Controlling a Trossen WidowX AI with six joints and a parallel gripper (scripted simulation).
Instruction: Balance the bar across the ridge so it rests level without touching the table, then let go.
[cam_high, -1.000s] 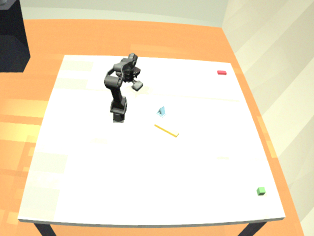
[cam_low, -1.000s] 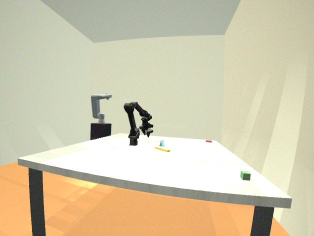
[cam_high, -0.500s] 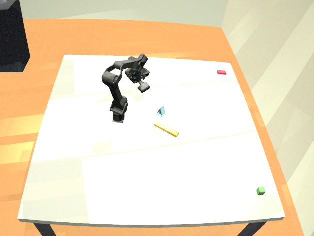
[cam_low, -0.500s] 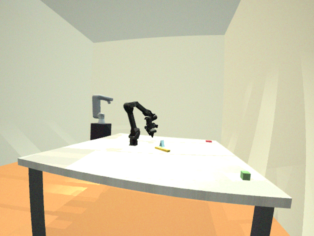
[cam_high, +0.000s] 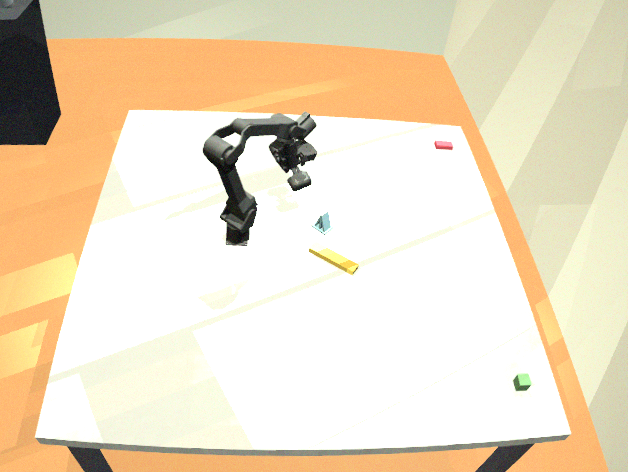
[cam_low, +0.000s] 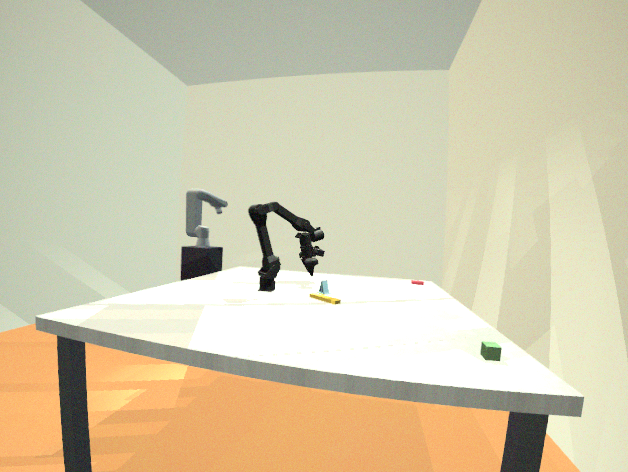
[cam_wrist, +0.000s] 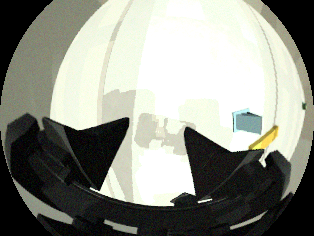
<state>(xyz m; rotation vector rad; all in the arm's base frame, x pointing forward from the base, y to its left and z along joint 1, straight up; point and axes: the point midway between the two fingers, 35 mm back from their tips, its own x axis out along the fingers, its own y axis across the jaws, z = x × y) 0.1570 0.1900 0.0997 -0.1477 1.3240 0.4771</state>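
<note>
A yellow bar (cam_high: 334, 260) (cam_low: 324, 298) (cam_wrist: 265, 138) lies flat on the white table, beside the ridge and not touching it. The light blue ridge (cam_high: 323, 223) (cam_low: 323, 287) (cam_wrist: 247, 121) stands upright on a thin base, on the side of the bar toward the back of the table. My gripper (cam_wrist: 157, 126) is open and empty, with its fingers well apart in the wrist view. It hangs above the table, behind and to the left of the ridge in the top view. In the wrist view the ridge and bar lie to the right of the fingers.
A red block (cam_high: 443, 145) (cam_low: 417, 282) lies near the table's back right corner. A green cube (cam_high: 521, 382) (cam_low: 490, 351) sits near the front right corner. A grey arm (cam_low: 194, 213) stands on a dark pedestal (cam_low: 202, 262) beyond the table.
</note>
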